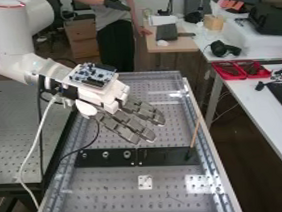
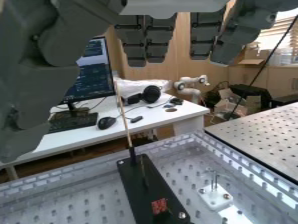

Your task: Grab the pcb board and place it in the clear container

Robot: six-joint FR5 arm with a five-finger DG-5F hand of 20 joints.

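Hand (image 1: 119,129) open, fingers near straight, above counter (image 1: 108,192) on far side of black strip (image 1: 168,156); can't tell where target pcb or clear container sits, so locate both, then pinch pcb edges lightly, avoiding leaning stick (image 1: 194,135).

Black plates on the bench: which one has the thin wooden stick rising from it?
The plate on the high view's right, nearer the white desk: the stick rises near its right end. The other plate carries three round metal fittings.
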